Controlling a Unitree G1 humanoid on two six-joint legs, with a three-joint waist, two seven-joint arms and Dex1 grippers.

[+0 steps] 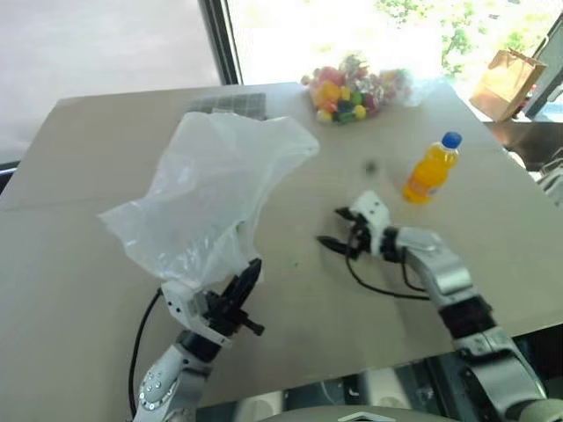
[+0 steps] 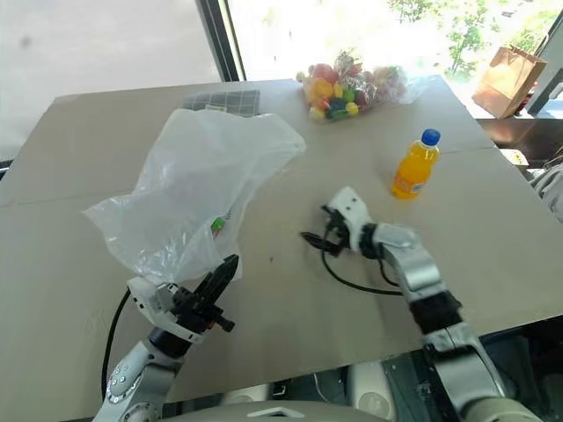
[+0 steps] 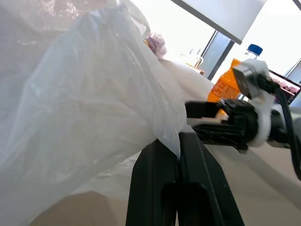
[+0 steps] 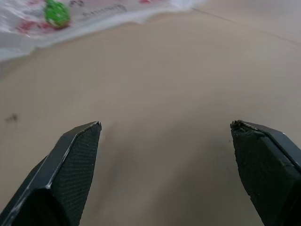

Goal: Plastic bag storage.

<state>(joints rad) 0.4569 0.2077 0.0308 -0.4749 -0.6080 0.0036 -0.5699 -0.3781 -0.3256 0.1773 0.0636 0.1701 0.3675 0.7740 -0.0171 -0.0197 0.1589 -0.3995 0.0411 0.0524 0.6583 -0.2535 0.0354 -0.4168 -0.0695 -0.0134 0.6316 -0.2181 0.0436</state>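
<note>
The left gripper (image 1: 249, 277) is pinching the plastic bag (image 1: 211, 189) by its edge; the right gripper (image 4: 164, 141), jaws spread wide over bare table (image 4: 164, 84), is likely lining up for a second grasp before folding.

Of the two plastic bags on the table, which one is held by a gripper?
The large white plastic bag: the left gripper is shut on its edge. The small bag of colourful balls lies untouched at the far edge.

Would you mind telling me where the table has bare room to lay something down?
Bare table lies left of the plastic bag, and between the right gripper and the near edge. It is crowded at the far edge, around the bag of balls.
</note>
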